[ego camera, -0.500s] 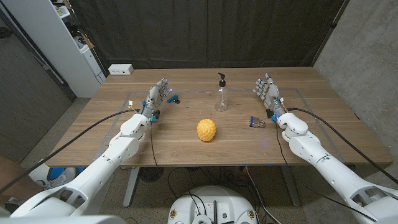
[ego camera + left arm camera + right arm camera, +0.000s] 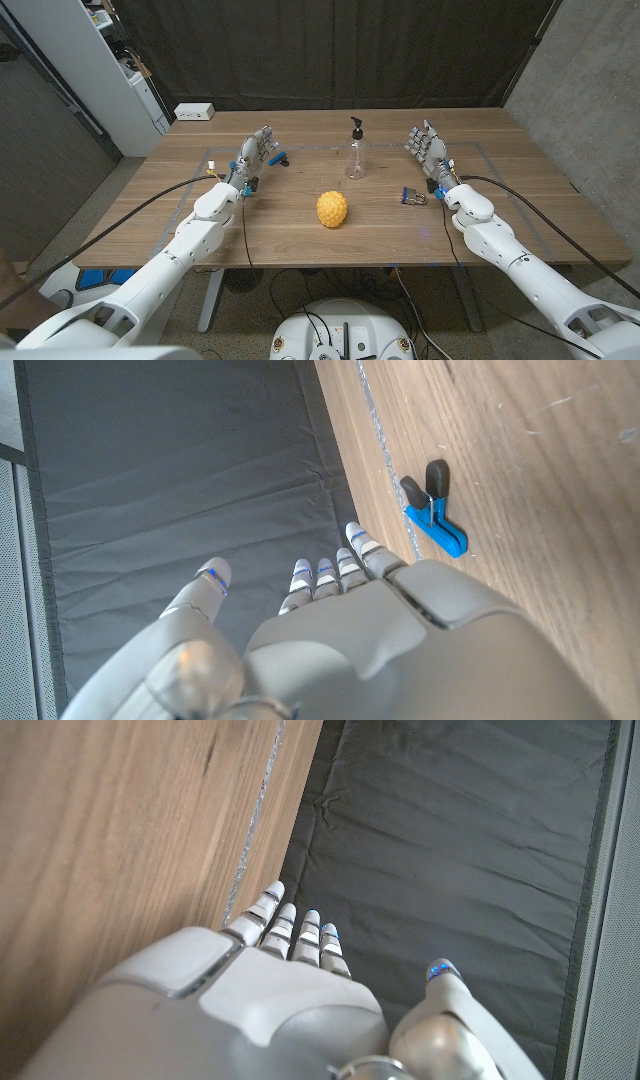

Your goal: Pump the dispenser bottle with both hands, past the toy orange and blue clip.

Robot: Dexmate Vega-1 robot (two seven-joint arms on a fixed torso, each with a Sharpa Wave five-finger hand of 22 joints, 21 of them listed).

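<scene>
Wooden table (image 2: 300, 235): brown top with a faint taped outline, a dark curtain (image 2: 330, 50) hanging behind its far edge.
Left arm: white, reaching in from the near left corner, a black cable running alongside it.
Right arm: white, reaching in from the near right corner (it mirrors the other arm).
Left hand (image 2: 256, 156): fingers straight and slightly apart, holding nothing, over the table's far left part, well apart from the bottle. In the left wrist view (image 2: 400, 645) the fingers point toward the curtain.
Right hand (image 2: 427, 148): fingers extended and a little spread, nothing in it, over the far right part of the table. In the right wrist view (image 2: 250, 1005) the thumb stands apart from the other fingers.
Dispenser bottle (image 2: 355, 152): clear, with a black pump head, upright near the far middle of the table, between the two hands and touched by neither.
Toy orange (image 2: 332, 209): yellow-orange, bumpy, nearer the robot than the bottle, near the table's centre.
Blue clip (image 2: 279, 157): lying just beside the left hand's fingertips; the left wrist view (image 2: 436, 522) shows its black handles (whether a finger touches it cannot be told).
Padlock (image 2: 411, 196): small, with blue and metal parts, just beside the right wrist.
</scene>
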